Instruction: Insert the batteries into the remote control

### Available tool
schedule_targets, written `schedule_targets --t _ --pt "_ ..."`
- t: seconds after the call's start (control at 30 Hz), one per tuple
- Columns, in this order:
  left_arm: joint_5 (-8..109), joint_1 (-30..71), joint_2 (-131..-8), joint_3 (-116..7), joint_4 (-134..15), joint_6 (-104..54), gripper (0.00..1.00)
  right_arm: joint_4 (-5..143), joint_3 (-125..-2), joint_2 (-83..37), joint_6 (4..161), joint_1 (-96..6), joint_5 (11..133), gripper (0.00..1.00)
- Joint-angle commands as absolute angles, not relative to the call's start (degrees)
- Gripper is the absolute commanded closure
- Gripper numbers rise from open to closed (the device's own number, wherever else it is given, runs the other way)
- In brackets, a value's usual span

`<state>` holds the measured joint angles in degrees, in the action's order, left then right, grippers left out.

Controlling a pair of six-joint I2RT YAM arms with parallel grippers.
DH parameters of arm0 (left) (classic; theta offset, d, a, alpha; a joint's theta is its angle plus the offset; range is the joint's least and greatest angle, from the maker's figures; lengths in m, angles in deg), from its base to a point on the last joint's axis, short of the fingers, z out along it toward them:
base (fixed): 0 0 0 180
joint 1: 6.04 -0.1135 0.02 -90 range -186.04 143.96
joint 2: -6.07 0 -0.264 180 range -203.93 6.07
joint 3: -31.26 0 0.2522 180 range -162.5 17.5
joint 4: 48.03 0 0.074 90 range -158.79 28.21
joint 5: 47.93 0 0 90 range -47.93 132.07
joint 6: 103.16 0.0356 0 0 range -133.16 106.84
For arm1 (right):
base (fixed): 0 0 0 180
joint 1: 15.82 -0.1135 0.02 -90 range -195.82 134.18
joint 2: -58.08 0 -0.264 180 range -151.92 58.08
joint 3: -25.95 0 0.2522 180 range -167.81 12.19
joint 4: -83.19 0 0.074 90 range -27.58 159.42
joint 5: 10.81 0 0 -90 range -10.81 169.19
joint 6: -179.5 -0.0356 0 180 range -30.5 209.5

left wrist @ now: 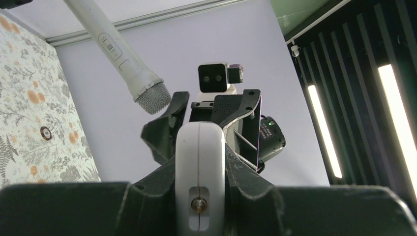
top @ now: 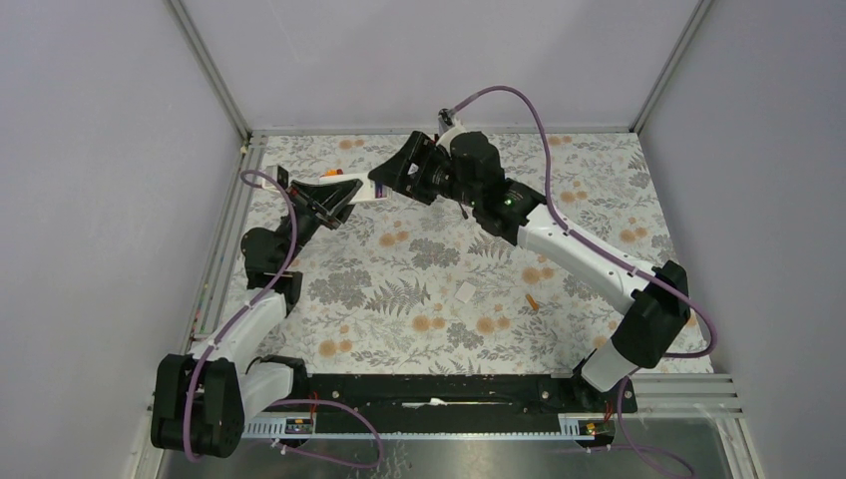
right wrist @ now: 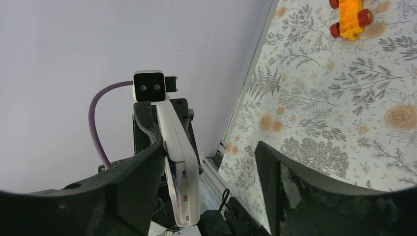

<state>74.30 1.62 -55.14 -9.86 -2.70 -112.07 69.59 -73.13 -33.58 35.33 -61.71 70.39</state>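
My left gripper is shut on the white remote control, held in the air above the far left of the table. The remote's end reaches between the jaws of my right gripper. That gripper is open: the remote lies against its left finger and its right finger stands well apart. A dark blue strip shows along the remote's edge by the left finger. One orange battery lies on the table right of centre.
A small flat white cover lies mid-table on the floral cloth. An orange toy piece with red wheels sits on the cloth. A white rod with a grey mesh head crosses the left wrist view. Grey walls enclose the table.
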Motion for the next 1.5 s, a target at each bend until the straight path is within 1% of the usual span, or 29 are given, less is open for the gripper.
schedule_targets --t 0.0,0.07,0.13,0.4,0.6,0.67,0.8,0.9,0.93,1.13,1.3,1.47 --pt "75.63 2.35 -52.95 -11.05 2.52 -110.27 1.0 72.68 -70.77 -32.88 33.84 -62.71 63.12 0.2" --pt "75.77 2.23 -52.91 -10.85 2.33 -109.99 1.0 75.13 -69.35 -31.75 33.08 -62.17 62.66 0.14" --pt "76.03 2.09 -52.95 -10.65 1.94 -109.76 1.0 77.51 -67.75 -30.55 32.48 -61.61 62.05 0.12" --pt "76.77 1.69 -53.49 -10.41 1.64 -108.86 1.0 86.71 -60.09 -25.77 31.64 -59.88 61.74 0.08" --pt "77.86 1.44 -53.39 -9.81 0.44 -106.81 1.0 86.23 -59.95 -23.1 35.2 -59.54 64.53 0.07" --pt "78.52 1.26 -53.27 -9.6 0.28 -106.24 1.0 84.9 -60.07 -22.21 36.33 -59.59 66.28 0.11" --pt "79.81 1.08 -52.87 -9.57 -0.3 -104.82 1.0 79.29 -62.25 -22.07 38.87 -59.54 70.14 0.29" --pt "80.2 1.08 -52.82 -9.64 -0.55 -104.27 1.0 77.26 -62.98 -22.4 40.36 -59.53 70.71 0.44" --pt "80.29 1.08 -52.94 -9.7 -0.57 -104.14 1.0 76.94 -63.22 -22.61 40.67 -59.57 70.55 0.47" --pt "81.29 1.08 -53.34 -10.1 -1.1 -103.35 1.0 76.32 -64.76 -24.17 42.23 -59.52 68.62 0.54" --pt "80.99 1.08 -53.44 -10.42 -1.15 -103.48 1.0 76.22 -65.3 -25.03 42.72 -59.53 67.57 0.63" --pt "80.98 1.08 -54.21 -11.36 -0.65 -103.75 1.0 76.19 -65.97 -26.01 43.3 -59.54 66.29 0.67"
